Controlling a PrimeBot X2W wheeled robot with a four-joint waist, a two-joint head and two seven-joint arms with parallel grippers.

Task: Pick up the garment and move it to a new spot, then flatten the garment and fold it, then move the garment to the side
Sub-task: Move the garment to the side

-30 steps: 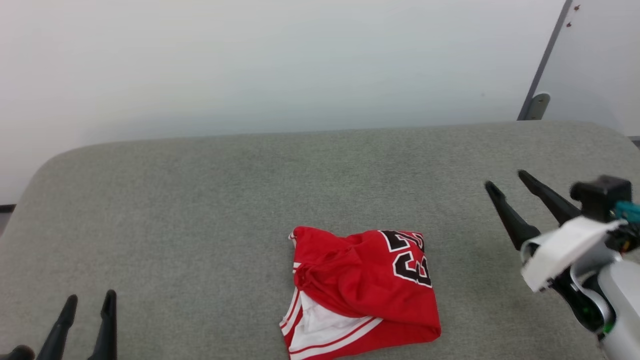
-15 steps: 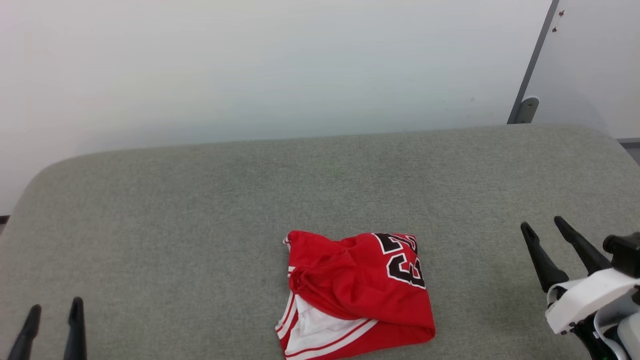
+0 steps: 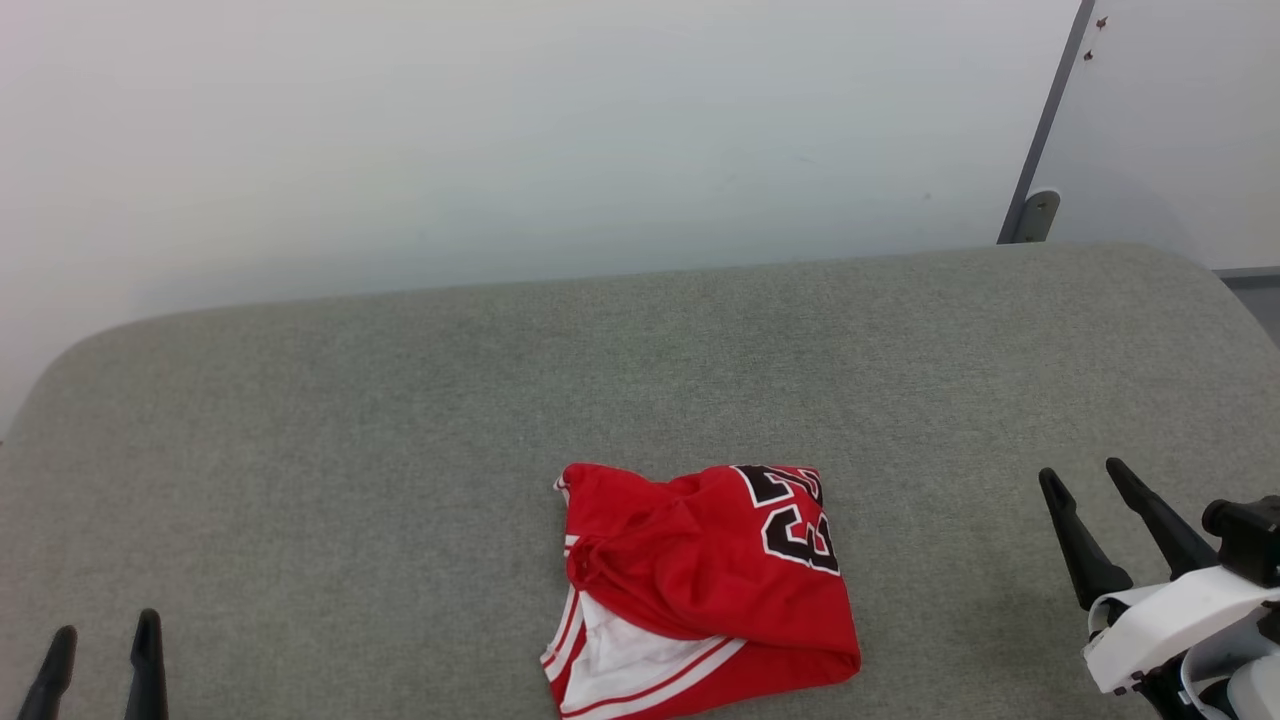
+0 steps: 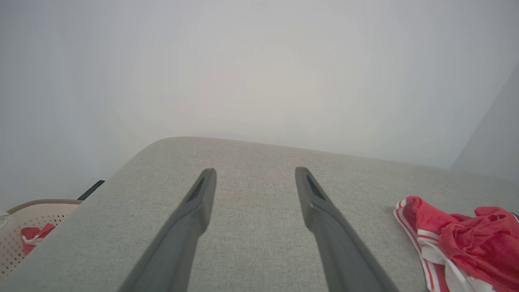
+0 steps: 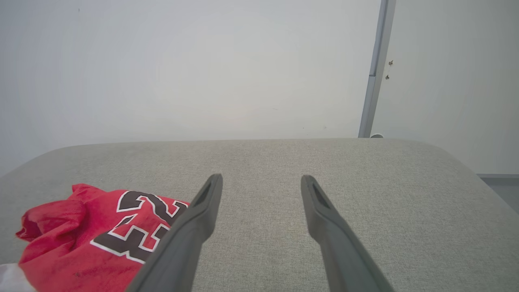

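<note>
1. While both hands sat clear of it, the garment (image 3: 700,590) lay bunched on the grey fabric tabletop (image 3: 400,400), around 6 o'clock in the head view and close to the near edge.
2. It was loosely folded with the red side up. The "23" was up at its 1 o'clock corner, and a white bit with red stripes poked out at 7 o'clock.
3. The left hand (image 3: 106,624) was off at the garment's 8 o'clock, well apart from it, fingers spread wide with nothing between them.
4. The right hand (image 3: 1081,470) was at the garment's 3 o'clock, also apart, fingers splayed and empty, tips aimed toward 11 o'clock.
5. In the left wrist view there was just bare fabric between the fingers and the garment at 4 o'clock. A pale perforated basket (image 4: 24,219) sat at 8 o'clock past the tabletop's corner, with something red in it.
6. In the right wrist view the "23" was at 8 o'clock and a grey post (image 5: 375,69) ran up the wall at 1 o'clock.
</note>
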